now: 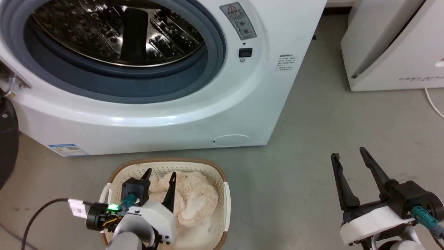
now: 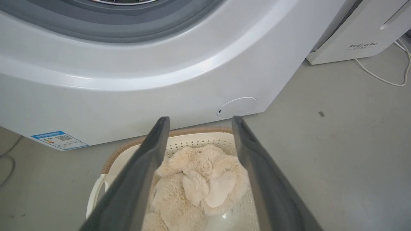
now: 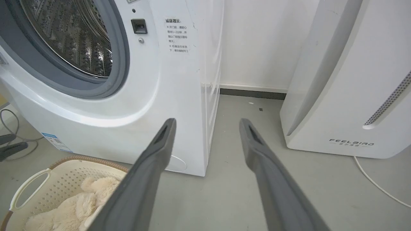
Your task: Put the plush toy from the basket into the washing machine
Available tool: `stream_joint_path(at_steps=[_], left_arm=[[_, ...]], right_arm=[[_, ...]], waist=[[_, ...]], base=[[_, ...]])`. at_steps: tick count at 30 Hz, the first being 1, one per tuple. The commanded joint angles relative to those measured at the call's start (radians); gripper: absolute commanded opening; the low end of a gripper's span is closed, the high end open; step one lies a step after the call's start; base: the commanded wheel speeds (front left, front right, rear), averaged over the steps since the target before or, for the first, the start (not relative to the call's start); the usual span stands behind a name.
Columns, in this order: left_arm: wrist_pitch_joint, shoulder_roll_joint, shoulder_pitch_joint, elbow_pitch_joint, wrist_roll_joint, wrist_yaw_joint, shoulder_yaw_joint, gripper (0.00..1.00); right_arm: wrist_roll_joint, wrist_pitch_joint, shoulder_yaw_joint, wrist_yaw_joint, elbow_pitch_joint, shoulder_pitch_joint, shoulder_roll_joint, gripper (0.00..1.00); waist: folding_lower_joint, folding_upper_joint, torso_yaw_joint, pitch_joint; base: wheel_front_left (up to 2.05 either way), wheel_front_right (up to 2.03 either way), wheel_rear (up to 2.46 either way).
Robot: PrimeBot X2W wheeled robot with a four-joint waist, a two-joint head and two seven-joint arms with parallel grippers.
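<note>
The cream-beige plush toy lies in the round-cornered rectangular cream basket on the floor just before the washing machine. The machine's porthole is uncovered and its steel drum shows. My left gripper hovers open over the basket's left part, fingers spread above the plush toy without touching it. My right gripper stands open over bare floor at the right, holding nothing. The right wrist view catches the basket and plush toy at its lower left.
A white slanted FEELBIRD appliance stands at the right with a white cable trailing on the grey floor. The black-rimmed door hangs at the far left. A black cable runs by my left arm.
</note>
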Motion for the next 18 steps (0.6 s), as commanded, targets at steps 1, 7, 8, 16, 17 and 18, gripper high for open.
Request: stream_joint_path(at_steps=[1,7,8,16,17,18], left_arm=[[-0.002,0.008,-0.031,0.035,-0.007,-0.009,-0.007,1.00],[0.022,0.022,-0.091,0.152,-0.017,-0.010,-0.020,1.00],[0.026,0.024,-0.101,0.172,-0.019,-0.011,-0.023,1.00],[0.056,0.042,-0.165,0.289,-0.028,-0.021,-0.050,1.00],[0.059,0.046,-0.174,0.303,-0.030,-0.021,-0.053,1.00],[0.063,0.050,-0.183,0.316,-0.032,-0.022,-0.056,1.00]], right_arm=[[0.012,-0.011,0.001,0.000,-0.004,-0.020,0.000,1.00],[0.022,-0.024,0.006,-0.001,-0.006,-0.034,0.000,1.00],[0.024,-0.026,0.007,-0.001,-0.007,-0.037,0.000,1.00],[0.036,-0.040,0.013,-0.001,-0.011,-0.055,0.000,1.00],[0.037,-0.042,0.014,-0.001,-0.011,-0.057,0.000,1.00],[0.039,-0.044,0.014,-0.001,-0.012,-0.060,0.000,1.00]], waist=[[0.0000,0.0000,-0.006,0.016],[0.0000,0.0000,-0.020,0.057],[0.0000,0.0000,-0.022,0.065],[0.0000,0.0000,-0.037,0.119],[0.0000,0.0000,-0.040,0.128],[0.0000,0.0000,-0.043,0.137]], base=[[0.00,0.00,0.00],[0.00,0.00,0.00],[0.00,0.00,0.00],[0.00,0.00,0.00],[0.00,0.00,0.00],[0.00,0.00,0.00]])
